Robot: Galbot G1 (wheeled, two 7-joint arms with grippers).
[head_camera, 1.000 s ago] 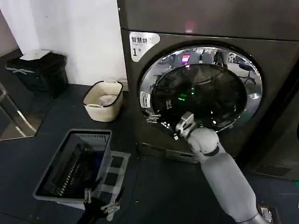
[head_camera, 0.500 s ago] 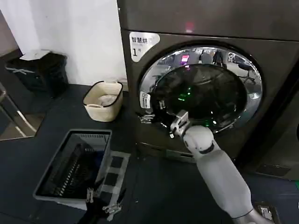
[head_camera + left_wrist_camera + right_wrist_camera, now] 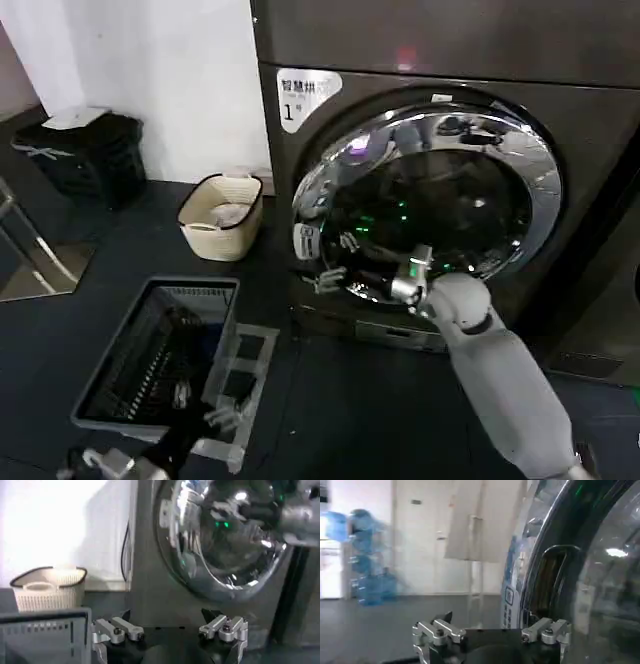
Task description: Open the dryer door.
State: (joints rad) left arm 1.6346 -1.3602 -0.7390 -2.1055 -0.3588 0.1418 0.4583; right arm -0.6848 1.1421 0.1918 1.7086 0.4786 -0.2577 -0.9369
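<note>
The door (image 3: 425, 200) has swung ajar from the dryer (image 3: 330, 270); right gripper (image 3: 335, 277), fingers apart, at its handle edge. Continue pulling.

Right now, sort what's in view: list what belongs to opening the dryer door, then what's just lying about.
Part of the job:
- dryer door, already swung partly out
- dryer
- right tool at the door's rim

Just lying about:
- white woven basket
- grey crate
- black bin
</note>
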